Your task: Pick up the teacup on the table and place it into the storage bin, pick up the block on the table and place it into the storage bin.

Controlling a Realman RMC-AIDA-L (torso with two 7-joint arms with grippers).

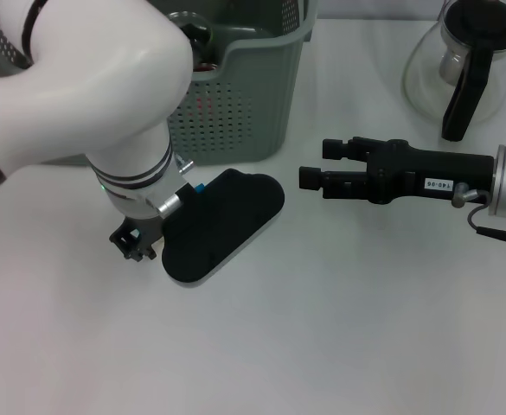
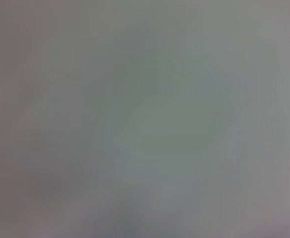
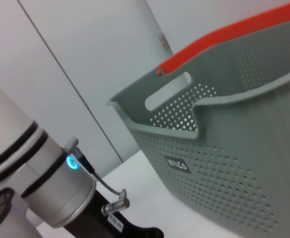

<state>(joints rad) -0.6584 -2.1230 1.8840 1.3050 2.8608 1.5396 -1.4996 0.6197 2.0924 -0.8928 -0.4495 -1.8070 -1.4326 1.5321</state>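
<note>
Head view: the storage bin [image 1: 244,95] stands at the back of the white table [image 1: 322,346], and something dark with a glassy rim shows inside it right of its middle, likely the teacup [image 1: 192,30], though the arm hides most of it. The left arm [image 1: 88,86] reaches across in front of the bin, and the left gripper [image 1: 134,242] points down at the table just beside a flat black pad [image 1: 222,226]; whether its fingers are spread or pressed together I cannot tell, since the wrist covers them. The right gripper [image 1: 322,164] lies level over the table to the right of the pad, its two black fingers [image 1: 337,148] spread apart with nothing between them. A glass teapot [image 1: 464,60] with a black handle stands at the back right. A bit of blue shows between the left wrist and the pad, most likely the block (mostly hidden by the left arm).

Left wrist view: only a featureless grey blur, which tells nothing.

Right wrist view: the bin's perforated wall, its dipped rim, an orange handle [image 3: 224,39] and its small black label [image 3: 177,163] fill the picture, with the left arm's wrist nearby, a blue light on it.

As a judgement, the teacup step looks finished and the block step is in hand. The next move calls for lifting what the left gripper most likely holds over the bin's rim.
</note>
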